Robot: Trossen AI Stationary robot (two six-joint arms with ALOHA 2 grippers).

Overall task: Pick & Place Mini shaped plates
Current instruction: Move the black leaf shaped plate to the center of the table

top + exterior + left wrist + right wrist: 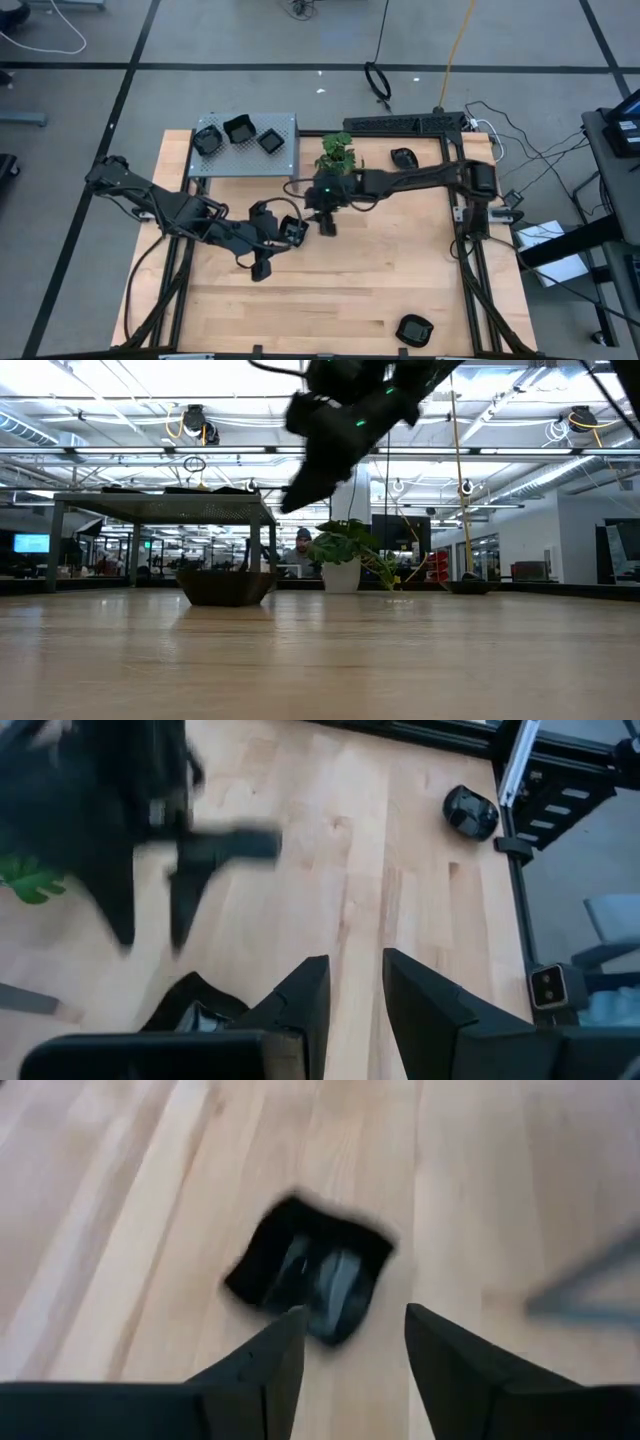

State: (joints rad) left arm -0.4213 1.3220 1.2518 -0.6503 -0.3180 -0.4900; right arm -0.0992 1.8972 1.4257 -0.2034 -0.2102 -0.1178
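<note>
A small glossy black plate (pixel 310 1270) with a wavy edge lies flat on the wooden table; it also shows in the low view (pixel 225 585). My right gripper (pixel 355 1320) is open above it, fingers pointing down, touching nothing (pixel 327 222). My left gripper (pixel 355 960) is open and empty just left of it, high over the table (pixel 292 230). Three more black plates (pixel 238 130) rest on the grey perforated shelf (pixel 285 125). Other plates lie on the table at the far right (pixel 403 157) and near right (pixel 413 329).
A small green potted plant (pixel 336 152) stands right behind my right gripper, beside the shelf. A black metal frame (pixel 410 122) runs along the table's far and right edges. Bare wood lies toward the near edge.
</note>
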